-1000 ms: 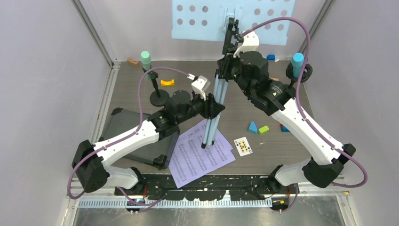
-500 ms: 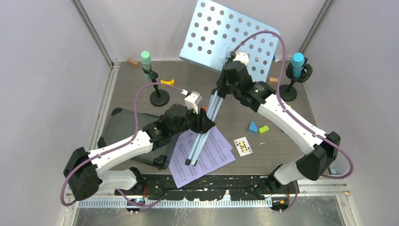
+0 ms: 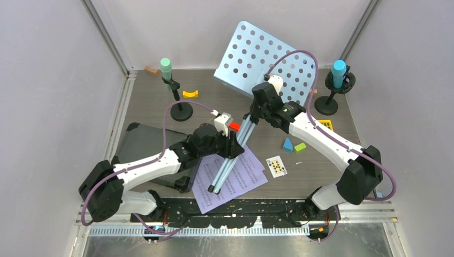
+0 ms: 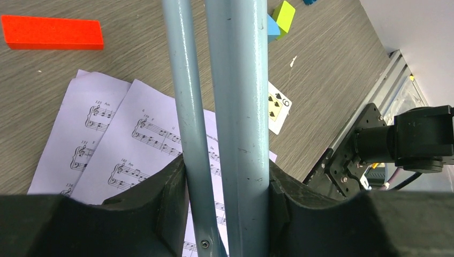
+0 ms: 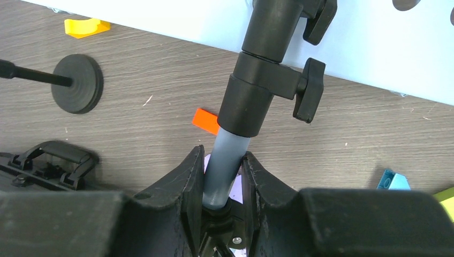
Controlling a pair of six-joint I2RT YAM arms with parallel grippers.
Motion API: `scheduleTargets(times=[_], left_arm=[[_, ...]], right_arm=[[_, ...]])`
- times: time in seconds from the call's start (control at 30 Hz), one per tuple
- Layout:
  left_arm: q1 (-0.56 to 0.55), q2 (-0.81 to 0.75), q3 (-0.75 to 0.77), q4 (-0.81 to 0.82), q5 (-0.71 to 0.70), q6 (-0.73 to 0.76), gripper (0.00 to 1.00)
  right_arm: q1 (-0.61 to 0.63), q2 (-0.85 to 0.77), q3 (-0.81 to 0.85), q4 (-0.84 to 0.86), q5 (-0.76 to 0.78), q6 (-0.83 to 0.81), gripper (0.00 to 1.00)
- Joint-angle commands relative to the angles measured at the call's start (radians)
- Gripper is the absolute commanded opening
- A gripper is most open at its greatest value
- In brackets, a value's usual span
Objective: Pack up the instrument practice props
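The pale blue music rack is carried tilted above the bench. Its perforated plate leans toward the far right corner, and its folded legs slant down over the lilac sheet-music pages near the front edge. Whether the leg tips touch the paper cannot be told.

The left hand is pinched on the whole bundle of leg tubes, low on the rack. The right hand is clamped on the central tube just beneath the black collar and its locking knob.

The rack is judged to be stiff, painted metal, so nothing is expected to bend under the grip. The smooth round tubes are likely to slip or twist between the pads. The broad plate probably makes it top-heavy and long in the lever, so a single low hold would be expected to let it swing.

The hold under the collar is well chosen, since the wider collar can act as a stop against sliding. The bundled legs give the second hold a thicker, steadier section. The thin plate edge and the small knob are better left untouched.
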Motion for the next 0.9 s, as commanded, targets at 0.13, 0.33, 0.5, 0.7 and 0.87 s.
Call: scheduleTargets(times=[0.13, 0.33, 0.5, 0.7, 0.87], left_arm=[[0.078, 0.071, -0.017, 0.101, 0.072, 0.022, 0.00], [0.123, 0.150, -0.013, 0.108, 0.156, 0.005, 0.00], [0.137, 0.185, -0.003, 0.085, 0.145, -0.006, 0.00], [0.174, 0.222, 0.005, 0.029, 0.126, -0.025, 0.00], [0.212, 0.271, 0.036, -0.025, 0.123, -0.024, 0.00]], right_arm=[[-0.056, -0.002, 0.025, 0.193, 0.132, -0.026, 0.00], [-0.074, 0.051, -0.014, 0.213, 0.142, 0.009, 0.00], [-0.089, 0.122, 0.002, 0.218, 0.118, 0.017, 0.00], [-0.093, 0.228, 0.045, 0.216, 0.086, 0.008, 0.00], [-0.094, 0.320, 0.095, 0.216, 0.068, 0.004, 0.00]])
